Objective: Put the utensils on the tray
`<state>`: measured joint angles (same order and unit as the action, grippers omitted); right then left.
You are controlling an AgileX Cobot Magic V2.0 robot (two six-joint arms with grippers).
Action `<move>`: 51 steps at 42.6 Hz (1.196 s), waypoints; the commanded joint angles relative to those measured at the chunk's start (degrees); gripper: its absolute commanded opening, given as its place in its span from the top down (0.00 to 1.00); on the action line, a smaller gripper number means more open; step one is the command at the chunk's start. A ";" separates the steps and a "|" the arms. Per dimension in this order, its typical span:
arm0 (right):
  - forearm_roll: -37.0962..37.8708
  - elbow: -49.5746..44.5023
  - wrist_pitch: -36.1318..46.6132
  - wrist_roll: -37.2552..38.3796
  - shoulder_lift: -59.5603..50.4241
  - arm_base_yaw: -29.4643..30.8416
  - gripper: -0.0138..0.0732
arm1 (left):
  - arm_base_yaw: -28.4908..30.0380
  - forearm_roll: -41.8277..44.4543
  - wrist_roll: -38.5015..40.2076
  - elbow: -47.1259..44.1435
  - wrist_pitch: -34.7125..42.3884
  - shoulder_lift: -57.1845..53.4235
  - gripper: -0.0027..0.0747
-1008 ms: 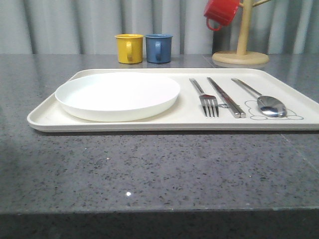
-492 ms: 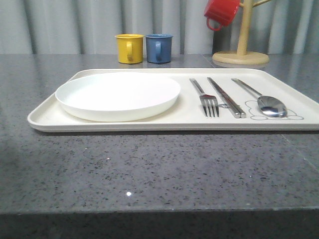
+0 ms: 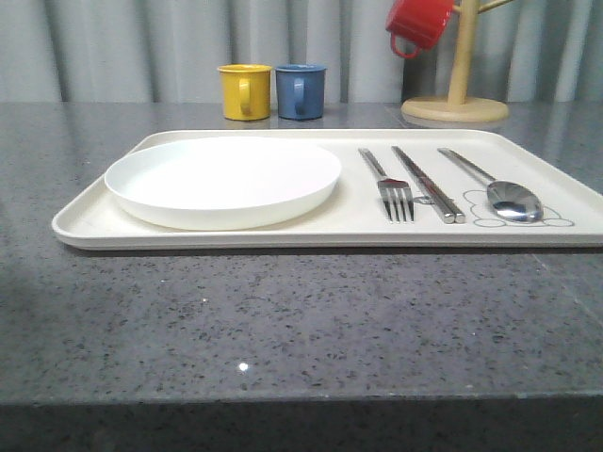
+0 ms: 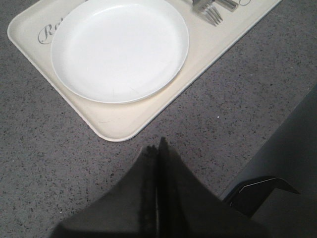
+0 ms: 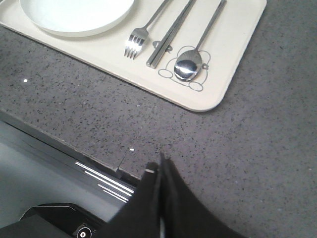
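On the speckled grey surface [image 3: 301, 320], the cream tray [image 3: 236, 237] already carries everything: the white plate [image 3: 222, 179] toward its 9 o'clock side, then the fork [image 3: 388, 185], the chopsticks [image 3: 428, 184] and the spoon [image 3: 497, 191] lying parallel toward 3 o'clock, none touching its neighbour. The spoon's bowl rests over the line-drawn figure, plain in the right wrist view. The task looks complete.

The left pincer [image 4: 157, 163] hangs over bare stone just off the tray's near corner, its fingers pressed together on nothing; the right pincer [image 5: 161, 171] sits likewise closed and empty, apart from the tray's other near corner.

The steel pieces are judged light, stiff and slippery, and lie flat, so any regrasp would best pinch mid-handle across the narrow width. The plate is likely light but breakable, best taken by its raised rim.

Script on the tray at the plate's far side reads "R" and a partial letter; the rest is hidden by the plate. Behind the tray stand a yellow mug [image 3: 244, 91] and a blue mug [image 3: 301, 90], with a red mug [image 3: 417, 24] on a wooden rack [image 3: 456, 94] at 1 o'clock.
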<state>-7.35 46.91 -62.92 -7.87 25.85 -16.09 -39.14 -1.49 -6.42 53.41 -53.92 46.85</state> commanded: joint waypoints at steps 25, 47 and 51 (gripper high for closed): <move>-0.37 1.13 3.14 -0.14 0.47 0.00 0.92 | 14.70 0.81 0.69 -8.87 20.51 -9.85 0.99; -0.37 1.13 3.14 -0.14 0.47 0.00 0.92 | 35.05 -1.14 0.69 -48.90 53.92 -43.42 0.99; -0.37 1.13 3.14 -0.14 0.47 0.00 0.92 | 35.72 -1.71 0.69 -52.34 58.67 -45.02 0.99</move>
<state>-7.35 46.91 -63.18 -7.76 25.85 -16.09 -4.03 -2.19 -6.42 1.52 -4.33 2.24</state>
